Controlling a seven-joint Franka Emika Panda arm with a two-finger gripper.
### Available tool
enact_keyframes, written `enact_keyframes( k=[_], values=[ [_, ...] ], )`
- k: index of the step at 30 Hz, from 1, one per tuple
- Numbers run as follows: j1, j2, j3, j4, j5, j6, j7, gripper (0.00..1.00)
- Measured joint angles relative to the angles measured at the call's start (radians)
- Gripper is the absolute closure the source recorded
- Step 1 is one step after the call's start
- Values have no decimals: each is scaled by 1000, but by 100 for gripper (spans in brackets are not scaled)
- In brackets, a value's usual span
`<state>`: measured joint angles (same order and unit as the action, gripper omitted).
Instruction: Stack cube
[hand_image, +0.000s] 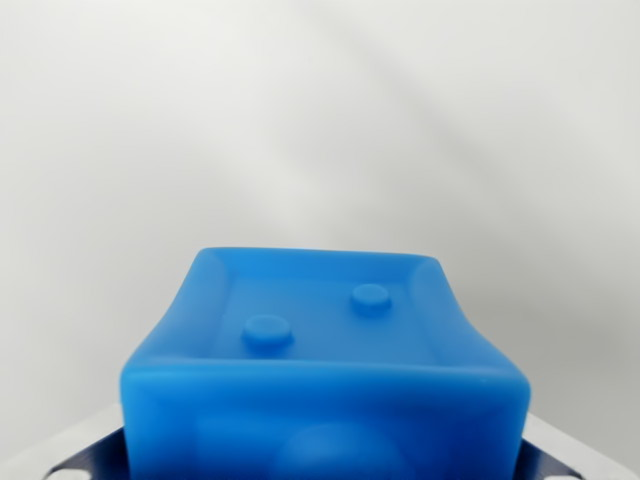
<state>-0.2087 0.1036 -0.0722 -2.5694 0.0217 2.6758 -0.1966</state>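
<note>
— Gripper: seen where?
— Only as grey metal slivers at the bottom corners of the wrist view, dark patches on the inner edges; gripper (322, 474) itself mostly hidden behind the cube.

— Open or closed?
— Cannot tell. Fingertips out of sight; contact with the cube not visible.

— Cube's position against it?
— Blue cube (325, 375) filling the lower middle of the frame, directly between the two metal slivers, very close to the lens. Near face cut off by the bottom edge, a rounded bulge showing at its centre.

— Anything on the upper face?
— Shallow recess with a raised rim, corners flared slightly outward. Two round studs inside: near stud (267, 330) towards the wrist view's left, far stud (371, 295) towards the wrist view's right, well apart on a diagonal.

— Tilted?
— Sitting roughly square to the camera, top face sloping away.

— Beyond the cube?
— Plain pale surface (320, 120), soft grey diagonal shadows across it, out of focus.
</note>
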Motion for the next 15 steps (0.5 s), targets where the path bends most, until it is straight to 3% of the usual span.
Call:
enact_keyframes(
  k=[7,15],
  values=[
    [0,-54,0,2,-9,-50,19,100],
    [20,-26,6,27,-9,-54,97,100]
  ],
)
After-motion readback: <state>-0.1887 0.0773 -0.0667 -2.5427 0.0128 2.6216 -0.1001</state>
